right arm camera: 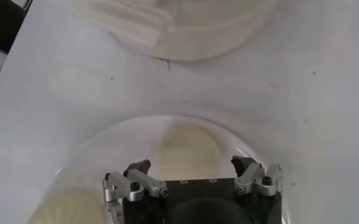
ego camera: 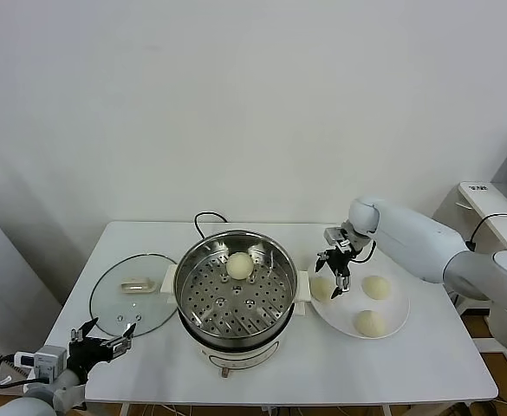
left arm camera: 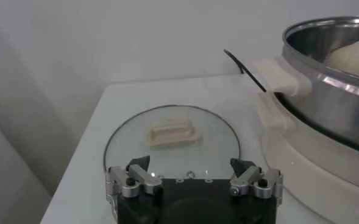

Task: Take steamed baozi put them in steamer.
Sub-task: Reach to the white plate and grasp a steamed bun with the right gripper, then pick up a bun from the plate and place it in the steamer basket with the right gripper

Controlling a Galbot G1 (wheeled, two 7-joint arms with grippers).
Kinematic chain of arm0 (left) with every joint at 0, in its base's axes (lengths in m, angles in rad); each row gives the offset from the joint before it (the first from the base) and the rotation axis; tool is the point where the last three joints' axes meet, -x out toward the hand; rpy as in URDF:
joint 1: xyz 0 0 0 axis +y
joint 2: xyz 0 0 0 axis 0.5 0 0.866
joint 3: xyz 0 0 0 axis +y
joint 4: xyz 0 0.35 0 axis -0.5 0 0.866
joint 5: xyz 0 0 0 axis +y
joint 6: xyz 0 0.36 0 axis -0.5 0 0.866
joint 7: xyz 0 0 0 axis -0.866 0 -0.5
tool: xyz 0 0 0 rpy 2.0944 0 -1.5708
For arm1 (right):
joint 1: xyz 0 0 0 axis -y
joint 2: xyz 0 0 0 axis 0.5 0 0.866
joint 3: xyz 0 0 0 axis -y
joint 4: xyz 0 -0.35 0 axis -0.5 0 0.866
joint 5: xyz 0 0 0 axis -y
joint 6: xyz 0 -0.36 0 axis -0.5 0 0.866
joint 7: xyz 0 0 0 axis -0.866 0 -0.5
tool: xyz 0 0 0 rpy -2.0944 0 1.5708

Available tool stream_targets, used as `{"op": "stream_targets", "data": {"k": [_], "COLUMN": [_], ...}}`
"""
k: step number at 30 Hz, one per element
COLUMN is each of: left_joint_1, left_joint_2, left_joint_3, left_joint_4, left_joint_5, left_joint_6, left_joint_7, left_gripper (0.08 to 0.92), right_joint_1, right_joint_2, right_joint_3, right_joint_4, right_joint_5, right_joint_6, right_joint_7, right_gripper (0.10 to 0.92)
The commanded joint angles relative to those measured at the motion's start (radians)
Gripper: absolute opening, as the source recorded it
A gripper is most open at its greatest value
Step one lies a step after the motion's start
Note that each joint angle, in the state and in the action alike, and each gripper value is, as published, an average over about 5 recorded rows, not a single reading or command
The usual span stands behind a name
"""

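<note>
Right gripper (ego camera: 334, 270) is poised directly over the nearest of the smooth, round, pale cream-yellow steamed buns (ego camera: 324, 288), the one at the plate's steamer-side edge — that's the relation everything turns on: the bun lies straight beneath the fingers, so the coming move looks like a plain descent. In the right wrist view the same bun (right arm camera: 188, 146) sits centred between the two metal fingertips (right arm camera: 138, 168), jaws spread wide, nothing held. A round bun has no long axis, so finger orientation hardly matters here

Two more buns (ego camera: 375, 286) wait farther out on the white round plate (ego camera: 400, 308), and one pale bun (ego camera: 240, 265) already rests on the perforated tray inside the large shiny stainless-steel steamer pot (ego camera: 195, 264). The right arm reaches in from the robot's right, elbow high, wrist pitched down over the plate's steamer-side edge — clearly the nearer arm

Left gripper (ego camera: 104, 340) is parked well above the table's near left corner, jaws wide and empty, just by the flat round glass lid (ego camera: 123, 299)
</note>
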Motion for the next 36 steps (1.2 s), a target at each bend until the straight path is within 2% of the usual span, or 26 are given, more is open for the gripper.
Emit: {"op": "stream_targets", "data": {"k": [1, 8, 11, 26, 36], "left_joint_1": [0.002, 0.004, 0.006, 0.010, -0.005], "left_joint_2": [-0.001, -0.001, -0.004, -0.015, -0.014], "left_joint_3": [0.000, -0.001, -0.002, -0.001, 0.010], "left_joint_4": [-0.001, -0.003, -0.004, -0.004, 0.005], "left_joint_5": [0.001, 0.001, 0.004, 0.020, 0.027], "left_joint_6": [0.000, 0.000, 0.002, 0.004, 0.003], "left_joint_7": [0.000, -0.001, -0.002, -0.006, -0.006], "left_gripper": [0.823, 0.823, 0.823, 0.823, 0.823], "right_joint_1": [-0.030, -0.027, -0.002, 0.517, 0.674], "right_joint_2": [0.009, 0.009, -0.001, -0.118, -0.069], "right_joint_3": [0.030, 0.031, 0.008, -0.347, -0.377], "right_joint_4": [-0.015, -0.013, 0.003, 0.258, 0.363], "right_joint_5": [-0.022, -0.021, -0.009, 0.353, 0.535], "right_joint_6": [-0.009, -0.015, -0.021, -0.214, -0.336], "right_joint_7": [0.012, 0.015, 0.005, -0.087, -0.047], "right_gripper": [0.766, 0.586, 0.537, 0.526, 0.526]}}
